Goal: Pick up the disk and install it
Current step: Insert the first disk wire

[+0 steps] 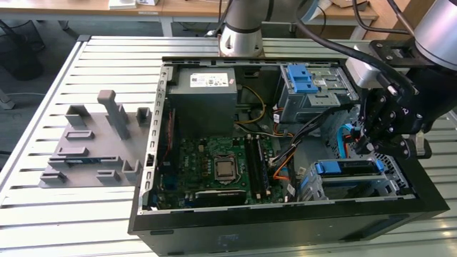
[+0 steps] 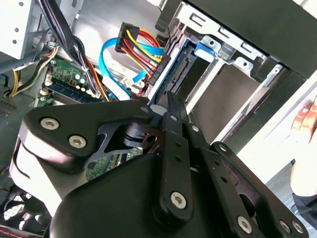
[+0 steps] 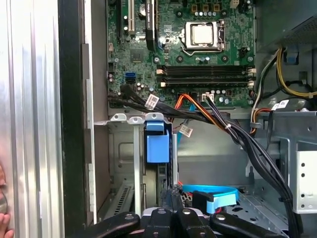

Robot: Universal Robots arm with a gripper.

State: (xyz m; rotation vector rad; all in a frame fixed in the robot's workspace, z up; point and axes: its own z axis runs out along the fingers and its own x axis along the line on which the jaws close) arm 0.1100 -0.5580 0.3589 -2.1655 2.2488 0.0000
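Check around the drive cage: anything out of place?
Nothing in the case looks askew or damaged. One oddity: a hand sits just outside its wall, near the gripper.

A black gripper [image 1: 389, 140] hangs over a black computer case [image 1: 214, 227] holding a green motherboard [image 1: 218, 166], a grey power-supply box [image 1: 203, 101] with a white sticker, and blue drive-cage latches [image 1: 300, 79]. The slatted table [image 1: 43, 214] is pale silver, with a grey fixture [image 1: 89, 144] at the exterior view's left. Orange, yellow and red wires [image 2: 141, 42] sit beside a light-blue flat cable [image 2: 111, 64] in the second wrist view.

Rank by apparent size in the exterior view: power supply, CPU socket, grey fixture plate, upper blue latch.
1. Grey fixture plate
2. Power supply, somewhat smaller
3. Upper blue latch and CPU socket look alike; no ranking.
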